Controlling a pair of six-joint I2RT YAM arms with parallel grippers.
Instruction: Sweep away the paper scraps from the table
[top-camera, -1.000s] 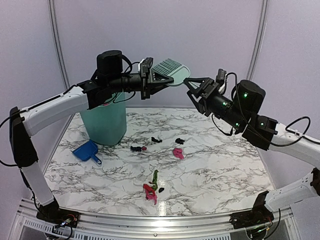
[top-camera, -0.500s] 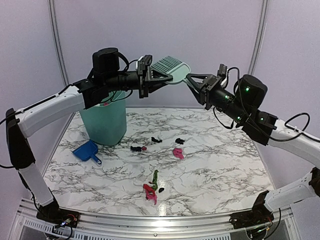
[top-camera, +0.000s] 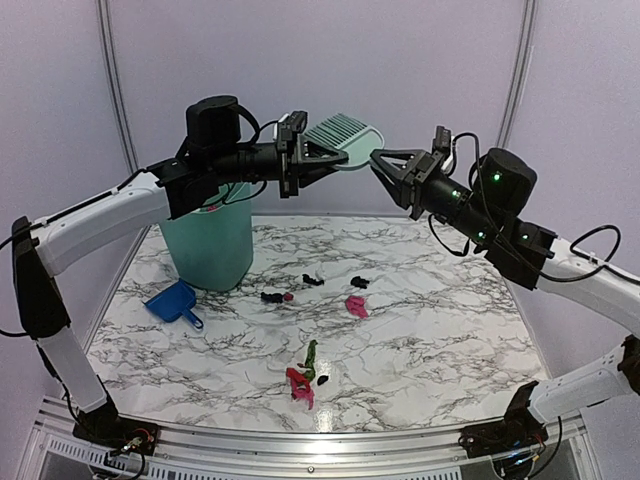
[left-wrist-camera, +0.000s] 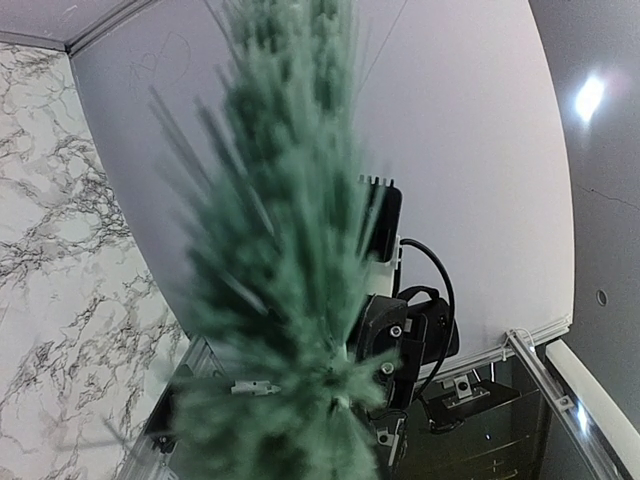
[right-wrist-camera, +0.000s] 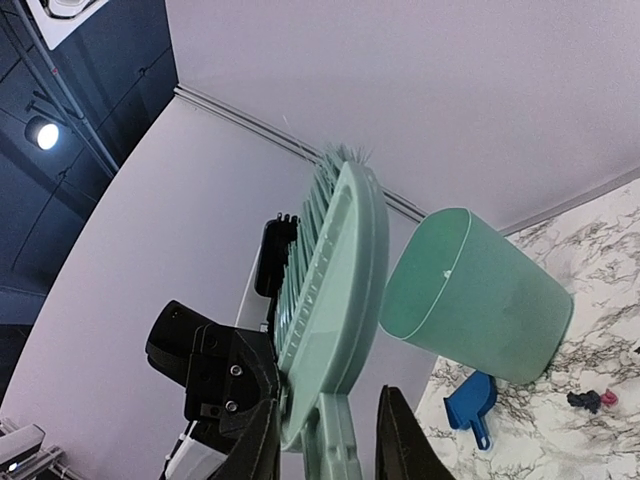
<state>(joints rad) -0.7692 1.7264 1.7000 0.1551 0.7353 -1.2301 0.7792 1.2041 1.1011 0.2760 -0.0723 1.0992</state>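
Several paper scraps lie on the marble table (top-camera: 450, 340): pink (top-camera: 356, 306), black (top-camera: 358, 282) and green (top-camera: 310, 352) bits, and a red one (top-camera: 299, 385). My left gripper (top-camera: 335, 158) is shut on the mint-green hand brush (top-camera: 345, 135) and holds it high above the table. Its bristles (left-wrist-camera: 280, 250) fill the left wrist view. My right gripper (top-camera: 382, 168) is open, its fingers (right-wrist-camera: 395, 445) on either side of the brush handle (right-wrist-camera: 335, 440). The brush head (right-wrist-camera: 335, 290) stands edge-on in the right wrist view.
A mint-green bin (top-camera: 210, 245) stands at the back left of the table and also shows in the right wrist view (right-wrist-camera: 480, 300). A blue dustpan (top-camera: 172, 303) lies in front of the bin. A metal rail (top-camera: 300, 440) edges the near side.
My right gripper has narrowed its opening at the brush, and its open fingers now straddle the handle. The left gripper still holds the brush in nearly the same place.
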